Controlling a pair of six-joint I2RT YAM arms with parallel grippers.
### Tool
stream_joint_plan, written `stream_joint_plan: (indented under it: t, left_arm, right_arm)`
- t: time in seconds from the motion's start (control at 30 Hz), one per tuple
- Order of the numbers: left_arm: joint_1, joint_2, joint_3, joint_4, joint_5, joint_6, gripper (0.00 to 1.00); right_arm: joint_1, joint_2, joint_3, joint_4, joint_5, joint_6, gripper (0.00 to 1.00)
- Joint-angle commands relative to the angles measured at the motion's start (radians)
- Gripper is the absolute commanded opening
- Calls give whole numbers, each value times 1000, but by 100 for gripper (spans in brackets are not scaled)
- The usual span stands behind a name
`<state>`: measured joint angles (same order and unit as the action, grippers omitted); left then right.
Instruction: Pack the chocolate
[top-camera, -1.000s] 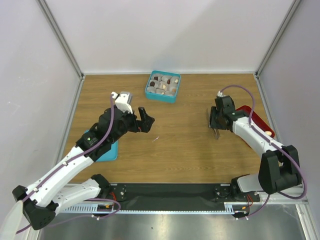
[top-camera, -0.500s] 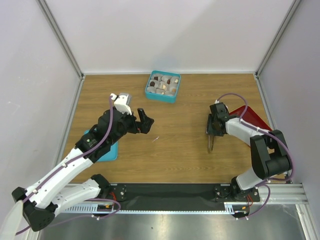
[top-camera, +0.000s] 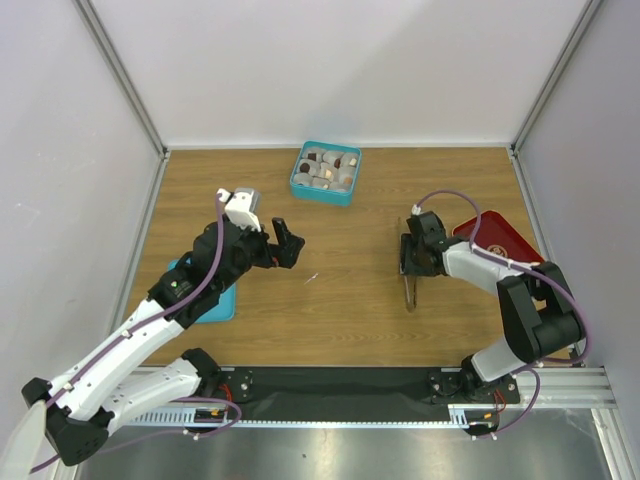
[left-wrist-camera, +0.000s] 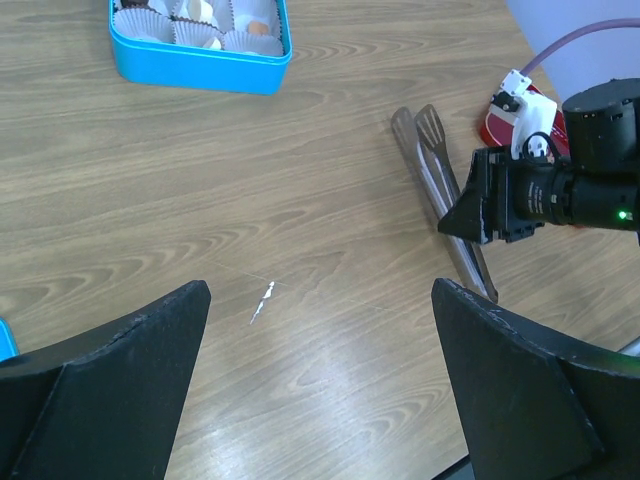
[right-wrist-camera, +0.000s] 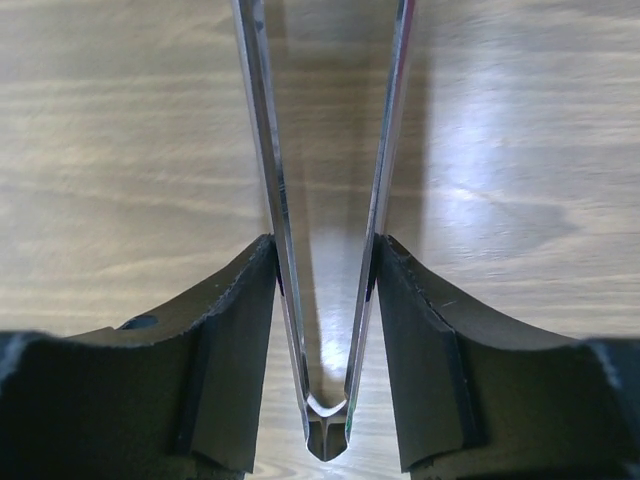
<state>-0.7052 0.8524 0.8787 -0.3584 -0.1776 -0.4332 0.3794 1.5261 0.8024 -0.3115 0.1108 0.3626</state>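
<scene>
The chocolate (top-camera: 313, 157) sits in the teal box (top-camera: 320, 196) at 12 o'clock on the counter (top-camera: 350, 320). It is packed in crinkled paper cups (left-wrist-camera: 247, 40), some pieces dark brown, some pale. The pieces are rounded and too small to show a long axis or facing. The box itself lies slightly askew, its near corner turned toward 5 o'clock.

The right claw (top-camera: 408, 262) is at about 3 o'clock of the counter's middle, pinching the metal tweezers (top-camera: 409, 295). In the right wrist view both fingers (right-wrist-camera: 225, 330) press the outer sides of the two steel arms. The joined end is at 6 o'clock of that picture, between the fingers, and the arms spread toward 12 o'clock. From above, the tweezers' long axis runs roughly 12 to 6, and the visible part reaches from the claw toward 6 o'clock. In the left wrist view they lie low along the wood, their broad flat tips at the end away from the narrow joined end.

The left claw (top-camera: 285, 243) is spread wide with nothing between its fingers, above the counter at about 9 o'clock of the middle. A small white scrap (top-camera: 311, 278) lies just beside it.

A red tray (top-camera: 497, 233) is at 3 o'clock, partly under the right arm; I cannot tell what is in it. A flat teal slab (top-camera: 210, 303) lies at 8 o'clock beneath the left arm.
</scene>
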Motion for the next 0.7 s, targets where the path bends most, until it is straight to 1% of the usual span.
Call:
stream_joint_plan:
  t: [0.0,0.17,0.27,0.37,0.43,0.5,0.6,0.67]
  left_arm:
    - [9,-16,-7,26,-25,25,100]
    - [7,-4,-1,26,-22,25,100]
    - [7,-4,8,6,-72,1,100]
    - [9,0,20,-13,-109,-10,100]
    - [9,25,51,-57,-132,-18,100]
    - [15,48,77,-112,-166,-42,100]
    - [27,65,94,-139,-143,-81,100]
    - [39,71,94,-146,-122,-79,100]
  right_arm:
    - [9,-43,7,-11,-34,6,49]
    - [35,-46,15,-44,-34,-2,54]
    - [38,-52,14,-63,-19,-8,58]
    - [38,-76,20,-73,-17,-7,67]
    - [38,-93,33,-86,-16,-4,72]
    - [38,-121,67,-116,-10,-2,75]
    - [36,-159,125,-156,-5,-7,87]
    - [24,-173,155,-194,-7,1,89]
